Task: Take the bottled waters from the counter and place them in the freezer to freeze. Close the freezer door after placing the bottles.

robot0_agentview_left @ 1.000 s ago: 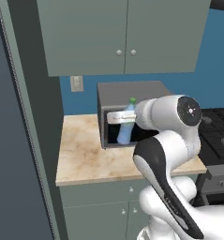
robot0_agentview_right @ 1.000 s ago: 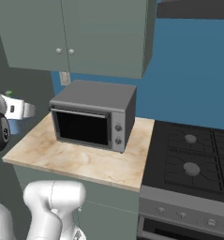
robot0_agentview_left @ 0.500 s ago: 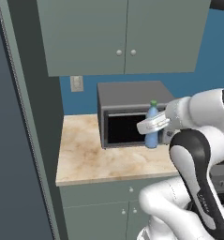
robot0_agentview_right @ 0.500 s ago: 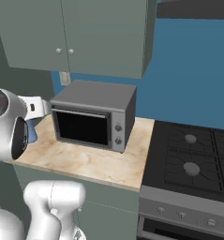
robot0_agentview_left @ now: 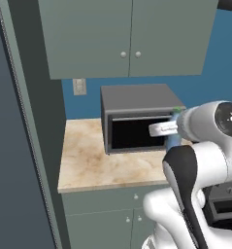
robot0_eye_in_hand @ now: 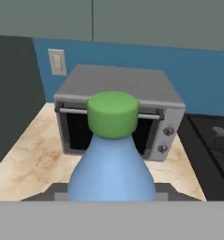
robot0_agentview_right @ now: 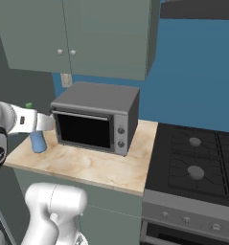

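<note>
My gripper point(robot0_eye_in_hand: 112, 197) is shut on the light blue bottle point(robot0_eye_in_hand: 112, 164), which has a green cap point(robot0_eye_in_hand: 113, 114) and stands upright close to the camera. In the base views the light blue bottle point(robot0_agentview_left: 174, 138) point(robot0_agentview_right: 38, 141) hangs in front of the toaster oven, over the beige counter point(robot0_agentview_left: 88, 165) point(robot0_agentview_right: 87, 165), half hidden by my white hand. The tall dark grey freezer point(robot0_agentview_left: 13, 146) rises at the far left. The smoky grey bottle is out of view.
A dark grey toaster oven point(robot0_agentview_left: 137, 116) point(robot0_agentview_right: 94, 119) sits at the back of the counter. Grey-green wall cabinets point(robot0_agentview_left: 127, 39) hang above it. The black stove top point(robot0_agentview_right: 197, 162) adjoins the counter on the right. A wall outlet point(robot0_agentview_left: 79, 86) is left of the oven.
The arm has swung, carrying the blue bottle rightward across the front of the oven. The bottle stays upright in the grip.
</note>
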Motion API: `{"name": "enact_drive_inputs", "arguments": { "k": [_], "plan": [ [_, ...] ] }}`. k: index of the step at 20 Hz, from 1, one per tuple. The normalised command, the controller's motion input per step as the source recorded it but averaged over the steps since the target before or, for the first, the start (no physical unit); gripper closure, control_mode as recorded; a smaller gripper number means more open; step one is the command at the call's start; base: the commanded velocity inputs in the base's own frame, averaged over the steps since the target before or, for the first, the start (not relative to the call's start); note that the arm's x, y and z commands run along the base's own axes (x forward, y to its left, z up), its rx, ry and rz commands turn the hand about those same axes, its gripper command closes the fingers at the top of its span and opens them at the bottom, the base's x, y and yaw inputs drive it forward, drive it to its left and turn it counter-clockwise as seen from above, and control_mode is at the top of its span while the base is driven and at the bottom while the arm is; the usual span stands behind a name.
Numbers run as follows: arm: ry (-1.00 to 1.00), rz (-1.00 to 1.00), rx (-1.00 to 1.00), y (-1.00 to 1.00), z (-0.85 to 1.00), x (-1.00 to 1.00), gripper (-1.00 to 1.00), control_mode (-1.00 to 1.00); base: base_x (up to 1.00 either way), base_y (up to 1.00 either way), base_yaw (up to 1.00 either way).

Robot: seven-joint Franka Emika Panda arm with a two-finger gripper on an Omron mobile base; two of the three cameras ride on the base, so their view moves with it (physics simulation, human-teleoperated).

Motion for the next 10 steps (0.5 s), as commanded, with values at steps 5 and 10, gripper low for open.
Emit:
{"name": "enact_drive_inputs", "arguments": {
  "k": [5, 10],
  "plan": [
    [0.0, 0.05, 0.06, -0.41, -0.04, 0.0, 1.0, -1.0, 0.0, 0.0, 0.0],
    [0.0, 0.2, 0.0, -0.28, -0.05, 0.0, 1.0, -1.0, 0.0, 0.0, 0.0]
  ]
}}
